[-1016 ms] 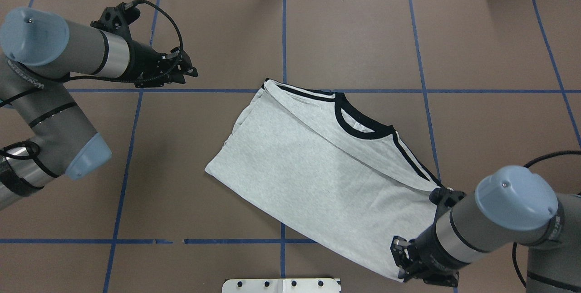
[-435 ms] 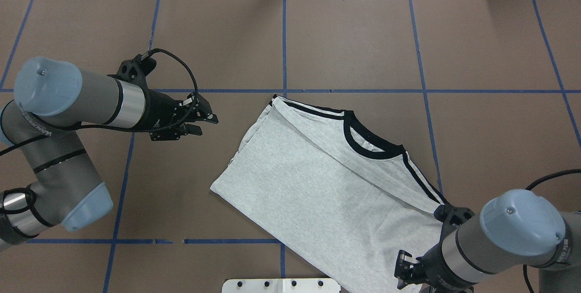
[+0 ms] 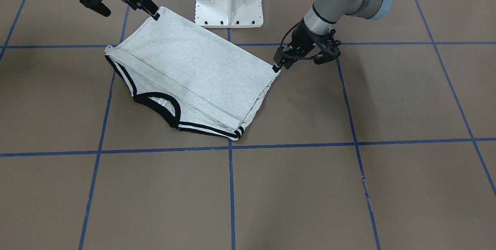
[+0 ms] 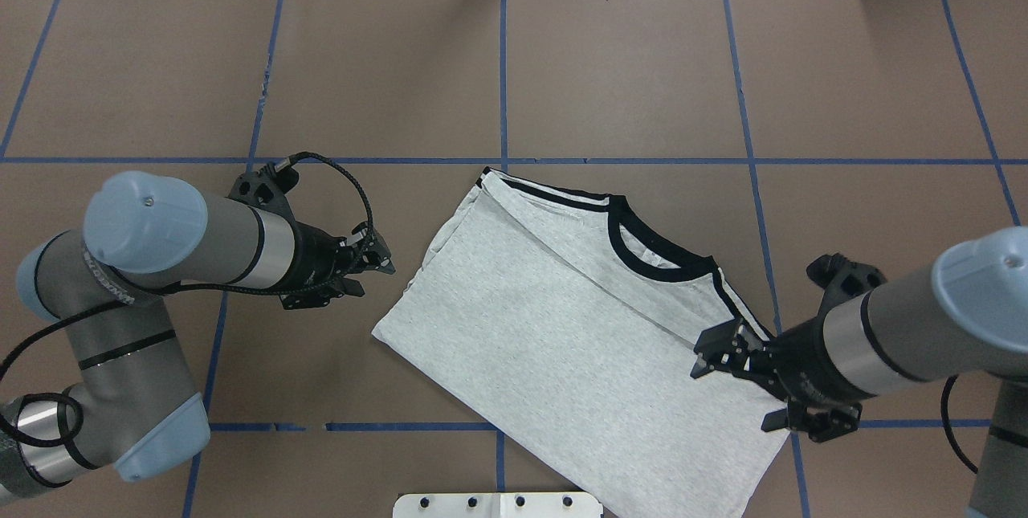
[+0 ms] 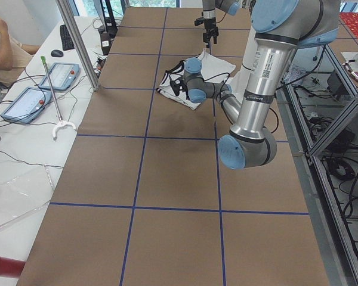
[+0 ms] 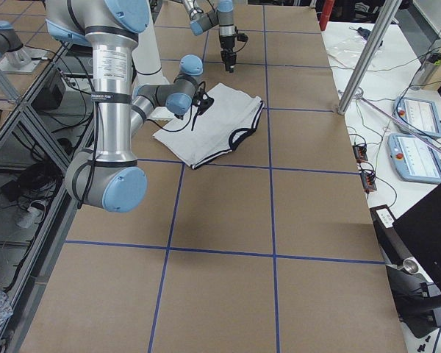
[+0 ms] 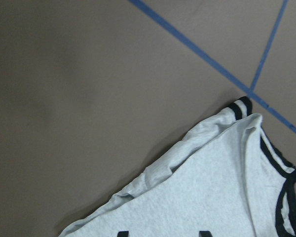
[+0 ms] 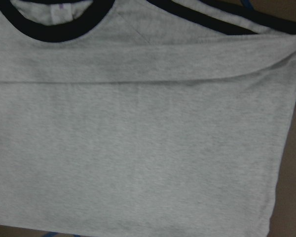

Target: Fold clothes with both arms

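Observation:
The grey T-shirt [image 4: 562,325] lies folded lengthwise on the brown table, with its black collar [image 4: 650,257] facing the far side. The printed side is hidden. My left gripper [image 4: 371,273] hovers open just left of the shirt's left edge. In the left wrist view the shirt's corner [image 7: 212,197] lies just ahead of the two spread fingertips. My right gripper [image 4: 719,365] is open above the shirt's right side, beside the black shoulder stripes. The right wrist view shows only cloth [image 8: 138,148] and no fingers. In the front-facing view the left gripper [image 3: 277,66] is almost at the shirt's corner.
The white pedestal base [image 4: 498,504] stands at the near table edge, close to the shirt's near corner. Blue tape lines [image 4: 503,60] divide the brown table into a grid. A seated person [image 5: 0,47] and tablets [image 5: 59,74] are at a side table beyond a metal pole.
The shirt slid a little toward the near side while the right gripper was at its near hem. That gripper then left the hem and moved over the right shoulder. The left gripper came down to the shirt's left edge.

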Motion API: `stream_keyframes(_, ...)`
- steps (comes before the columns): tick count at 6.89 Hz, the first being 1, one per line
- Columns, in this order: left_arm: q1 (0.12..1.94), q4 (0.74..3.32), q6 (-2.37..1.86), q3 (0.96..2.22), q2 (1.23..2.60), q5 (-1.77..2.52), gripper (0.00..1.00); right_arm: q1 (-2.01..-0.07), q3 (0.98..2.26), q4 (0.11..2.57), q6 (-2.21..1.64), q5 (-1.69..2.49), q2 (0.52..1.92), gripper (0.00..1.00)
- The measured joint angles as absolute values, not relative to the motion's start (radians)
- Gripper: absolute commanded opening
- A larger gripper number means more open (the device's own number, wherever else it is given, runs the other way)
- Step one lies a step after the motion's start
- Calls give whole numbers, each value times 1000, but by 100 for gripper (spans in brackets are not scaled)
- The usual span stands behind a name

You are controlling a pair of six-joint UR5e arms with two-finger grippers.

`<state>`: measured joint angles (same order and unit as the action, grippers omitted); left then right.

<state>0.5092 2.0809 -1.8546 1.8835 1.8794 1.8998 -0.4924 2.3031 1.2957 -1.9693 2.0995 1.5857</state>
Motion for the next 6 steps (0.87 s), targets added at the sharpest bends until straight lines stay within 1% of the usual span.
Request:
stream_keyframes(2,481,2013,-1858,1878,1884,1868,57,-595,2286,1295,-1966,2095,1552,100)
stream_keyframes(6,435,1996,-1858,1837,1900,1862,56,-642,2230,1295,-1965,2090,1508,100)
